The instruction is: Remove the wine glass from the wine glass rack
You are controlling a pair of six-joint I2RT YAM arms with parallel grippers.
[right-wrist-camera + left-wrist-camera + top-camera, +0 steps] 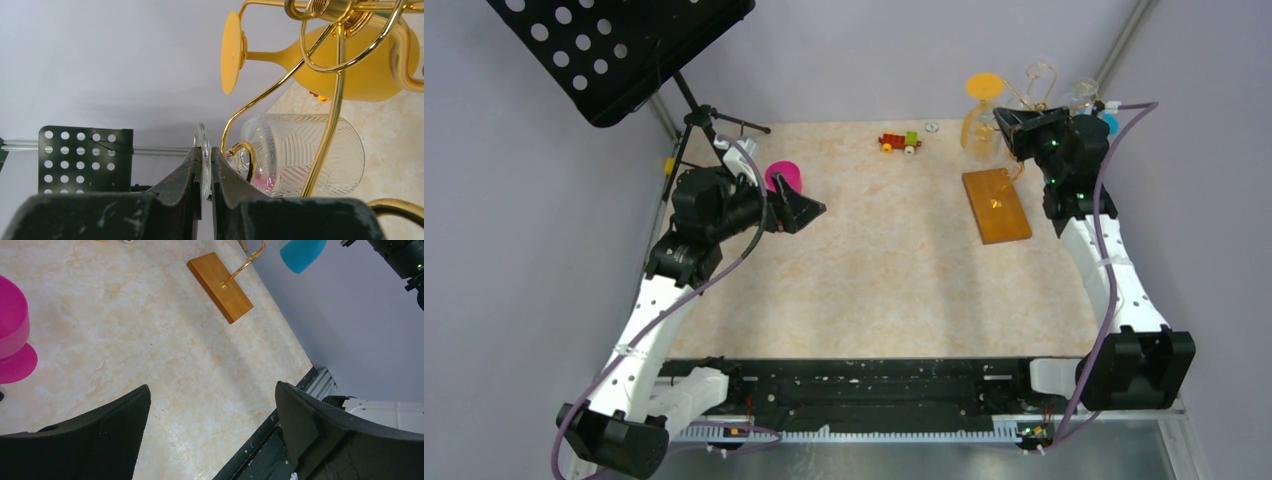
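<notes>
The wine glass rack stands at the back right: gold wire arms (336, 100) rising from a flat orange-brown wooden base (996, 205). A clear ribbed wine glass (305, 155) hangs on its side in one curled arm, and a yellow wine glass (350, 65) hangs beyond it. My right gripper (204, 160) is shut on the thin round foot of the clear wine glass, up among the wires (1014, 125). My left gripper (809, 212) hovers open and empty over the table's left side, far from the rack. In the left wrist view the gripper (212, 395) holds nothing.
A black perforated music stand (614, 50) stands on its tripod at the back left. A pink glass (784, 177) sits upright beside the left arm. A small toy train (900, 142) lies at the back centre. A blue glass (302, 252) hangs on the rack's far side.
</notes>
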